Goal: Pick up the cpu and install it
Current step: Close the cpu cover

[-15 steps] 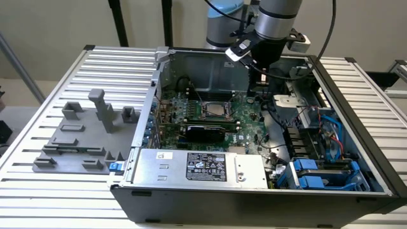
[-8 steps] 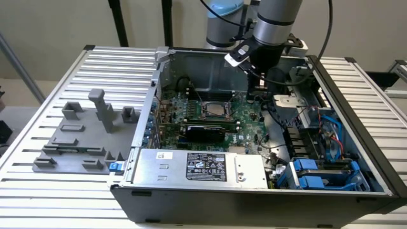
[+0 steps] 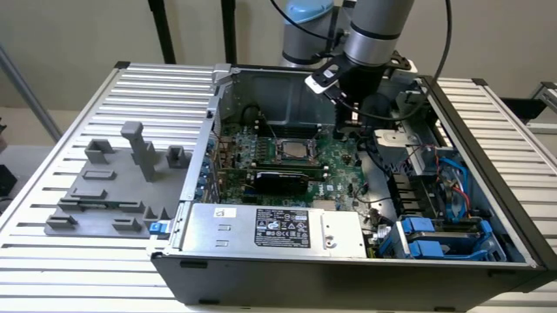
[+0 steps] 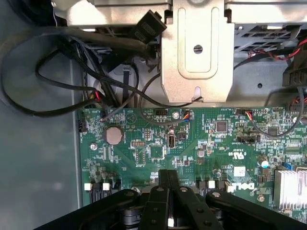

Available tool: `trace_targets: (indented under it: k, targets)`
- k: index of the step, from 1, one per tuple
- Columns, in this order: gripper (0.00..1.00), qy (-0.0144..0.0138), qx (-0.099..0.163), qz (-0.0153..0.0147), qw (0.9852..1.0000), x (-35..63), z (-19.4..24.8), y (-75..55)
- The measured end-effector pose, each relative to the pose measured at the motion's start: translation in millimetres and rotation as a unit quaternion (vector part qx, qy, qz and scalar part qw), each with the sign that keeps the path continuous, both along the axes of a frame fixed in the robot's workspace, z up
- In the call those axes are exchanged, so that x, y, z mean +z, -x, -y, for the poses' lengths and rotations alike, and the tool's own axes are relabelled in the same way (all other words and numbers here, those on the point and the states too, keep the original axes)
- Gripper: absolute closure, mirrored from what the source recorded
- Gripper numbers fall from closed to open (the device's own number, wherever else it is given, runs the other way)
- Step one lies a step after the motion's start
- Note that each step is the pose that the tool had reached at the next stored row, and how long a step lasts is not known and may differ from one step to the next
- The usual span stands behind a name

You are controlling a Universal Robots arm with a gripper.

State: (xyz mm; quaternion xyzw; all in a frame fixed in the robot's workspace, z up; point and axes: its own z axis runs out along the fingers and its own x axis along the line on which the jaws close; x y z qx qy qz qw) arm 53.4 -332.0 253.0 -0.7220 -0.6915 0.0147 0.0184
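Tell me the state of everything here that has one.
gripper: shut, holding nothing, above the motherboard.
cpu: lying in the socket, not held.
case: lying on its side, open on top.
coin cell: seated in its holder.

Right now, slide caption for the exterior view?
End effector shut over the motherboard in the open case, to the exterior view's right of the seated cpu.
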Motion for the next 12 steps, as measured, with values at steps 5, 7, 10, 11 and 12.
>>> trace_targets:
  k: [5,7,10,11,12]
  targets:
    - [0.89,-0.0001,0.0,-0.0291,0.9996,-0.3,0.0,6.6]
    - [0.89,0.0,0.0,-0.0388,0.9992,-0.6,0.0,10.3]
    - [0.89,-0.0001,0.0,-0.052,0.9986,-1.0,0.0,16.5]
    - [0.89,-0.0001,0.0,-0.056,0.9984,-1.2,0.0,18.8]
    - [0.89,-0.0001,0.0,-0.0599,0.9982,-1.4,0.0,21.2]
